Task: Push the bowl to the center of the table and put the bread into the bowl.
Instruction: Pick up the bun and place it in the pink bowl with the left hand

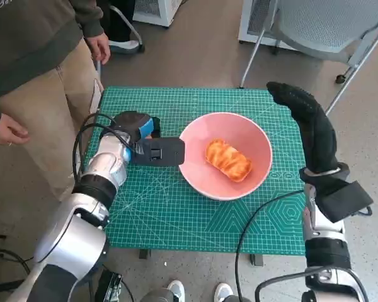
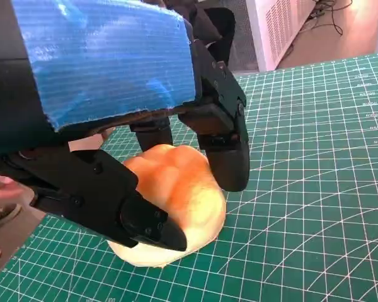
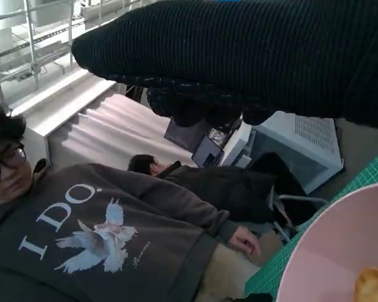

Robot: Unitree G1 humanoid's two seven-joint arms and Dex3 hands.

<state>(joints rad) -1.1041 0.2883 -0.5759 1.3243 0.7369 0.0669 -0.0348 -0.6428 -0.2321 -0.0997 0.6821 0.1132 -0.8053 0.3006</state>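
Lab: cutting mat [image 1: 176,214], metal racks [image 3: 25,38], onlookers.

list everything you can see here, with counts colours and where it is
bowl: 1, pink, on the mat, right of its middle
bread in the bowl: 1, golden orange, lying in the bowl
bread on the mat: 1, golden orange, under the left robot hand
mat: 1, green with a grid, covering the table
chair: 1, grey, on the floor beyond the table's far right corner
person: 1, dark sweatshirt and tan trousers, standing left of the table
left robot hand: 1, black with blue tape, left of the bowl, fingers around the bread on the mat
right robot hand: 1, black knitted glove, raised over the mat's right edge, holding nothing
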